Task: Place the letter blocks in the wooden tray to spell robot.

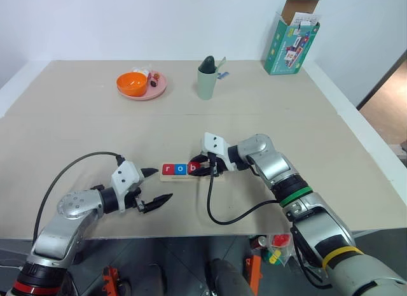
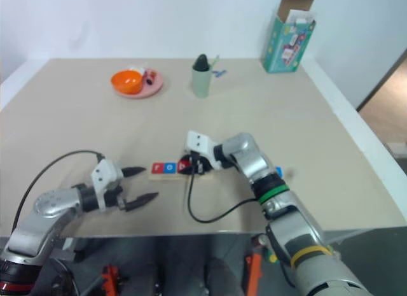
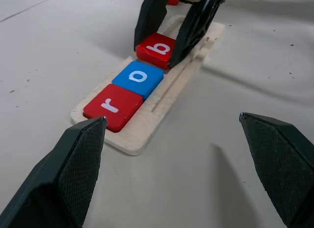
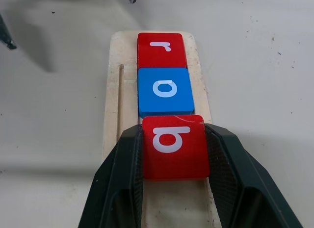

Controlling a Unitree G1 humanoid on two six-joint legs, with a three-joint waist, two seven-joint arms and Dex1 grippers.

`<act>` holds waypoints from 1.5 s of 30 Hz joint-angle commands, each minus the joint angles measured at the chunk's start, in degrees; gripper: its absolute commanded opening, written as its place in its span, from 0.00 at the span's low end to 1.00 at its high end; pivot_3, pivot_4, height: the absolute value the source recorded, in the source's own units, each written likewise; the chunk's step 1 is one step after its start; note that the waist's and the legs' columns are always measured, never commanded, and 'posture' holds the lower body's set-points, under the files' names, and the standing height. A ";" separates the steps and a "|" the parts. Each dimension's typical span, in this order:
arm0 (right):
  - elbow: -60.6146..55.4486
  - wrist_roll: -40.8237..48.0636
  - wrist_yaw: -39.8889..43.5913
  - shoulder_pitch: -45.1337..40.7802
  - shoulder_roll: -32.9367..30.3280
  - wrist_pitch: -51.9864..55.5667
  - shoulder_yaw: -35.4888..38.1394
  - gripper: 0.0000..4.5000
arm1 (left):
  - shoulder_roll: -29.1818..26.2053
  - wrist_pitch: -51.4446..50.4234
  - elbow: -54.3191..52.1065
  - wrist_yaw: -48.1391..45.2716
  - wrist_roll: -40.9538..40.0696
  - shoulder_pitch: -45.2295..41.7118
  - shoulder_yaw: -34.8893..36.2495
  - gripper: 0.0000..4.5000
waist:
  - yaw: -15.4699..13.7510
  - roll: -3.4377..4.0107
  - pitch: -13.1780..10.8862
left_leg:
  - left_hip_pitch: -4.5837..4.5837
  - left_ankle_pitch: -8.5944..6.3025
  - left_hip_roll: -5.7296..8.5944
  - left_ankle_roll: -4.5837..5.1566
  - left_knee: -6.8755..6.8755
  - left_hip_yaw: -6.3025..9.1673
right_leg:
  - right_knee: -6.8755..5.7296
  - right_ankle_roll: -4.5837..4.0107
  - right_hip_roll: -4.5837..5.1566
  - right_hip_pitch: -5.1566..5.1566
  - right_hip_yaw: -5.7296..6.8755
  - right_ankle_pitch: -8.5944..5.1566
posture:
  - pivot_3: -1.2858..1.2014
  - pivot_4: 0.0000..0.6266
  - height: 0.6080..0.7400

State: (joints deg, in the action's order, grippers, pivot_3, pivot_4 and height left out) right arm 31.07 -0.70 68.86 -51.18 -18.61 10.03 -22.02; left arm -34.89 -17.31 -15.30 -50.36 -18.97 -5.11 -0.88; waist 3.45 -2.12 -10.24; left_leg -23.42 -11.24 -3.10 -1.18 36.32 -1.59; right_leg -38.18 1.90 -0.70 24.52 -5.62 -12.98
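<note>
On the beige table (image 1: 76, 127), your right claw (image 4: 172, 154) pinches the red b tile (image 4: 172, 145) onto the wooden tray (image 3: 162, 115) behind r (image 3: 114, 106) and o (image 3: 138, 77), while your left claw (image 1: 157, 185) waits wide open nearby.

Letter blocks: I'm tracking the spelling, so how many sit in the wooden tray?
3, in a row in the wooden tray: red r, blue o, red b, the last gripped by the right claw.

Red block (image 4: 161, 49) "r"; blue block (image 4: 165, 91) "o"; red block (image 4: 173, 146) "b".
</note>
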 commanded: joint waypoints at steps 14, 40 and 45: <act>0.63 0.35 0.13 -1.86 1.22 0.68 1.18 0.27 | -0.57 1.62 -1.20 -0.41 1.02 0.23 -0.43 1.00 | 0.04 0.00 0.00 | 0.00 0.00 -0.01 0.00 0.00 -0.01 | 0.00 -0.01 0.00 0.02 0.00 0.00 | 0.52 0.24 1.00; 3.51 1.61 0.63 -3.16 2.31 0.43 2.48 0.98 | -0.78 2.24 -0.92 -0.51 1.46 0.24 -0.60 1.00 | 0.79 0.00 0.00 | -0.01 0.00 -0.01 0.00 -0.02 -0.01 | 0.00 -0.01 0.00 0.03 0.00 0.00 | 0.52 0.24 1.00; -1.90 5.05 -1.71 -3.09 2.38 5.22 6.59 0.99 | -1.06 2.63 -1.37 -1.10 1.15 -0.49 -0.44 1.00 | 0.79 0.02 -0.01 | -0.05 0.00 -0.01 0.00 -0.04 0.00 | 0.00 -0.01 0.00 0.10 0.00 0.00 | 0.52 0.24 1.00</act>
State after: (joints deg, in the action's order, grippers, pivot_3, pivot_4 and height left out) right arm 33.80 1.70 68.49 -53.19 -16.46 13.09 -18.94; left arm -35.24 -16.07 -15.28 -50.83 -17.70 -4.65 -1.79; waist 4.24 -2.11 -10.25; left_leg -23.51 -11.24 -3.11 -1.18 36.28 -1.59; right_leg -38.18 1.89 -0.70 24.66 -5.63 -12.98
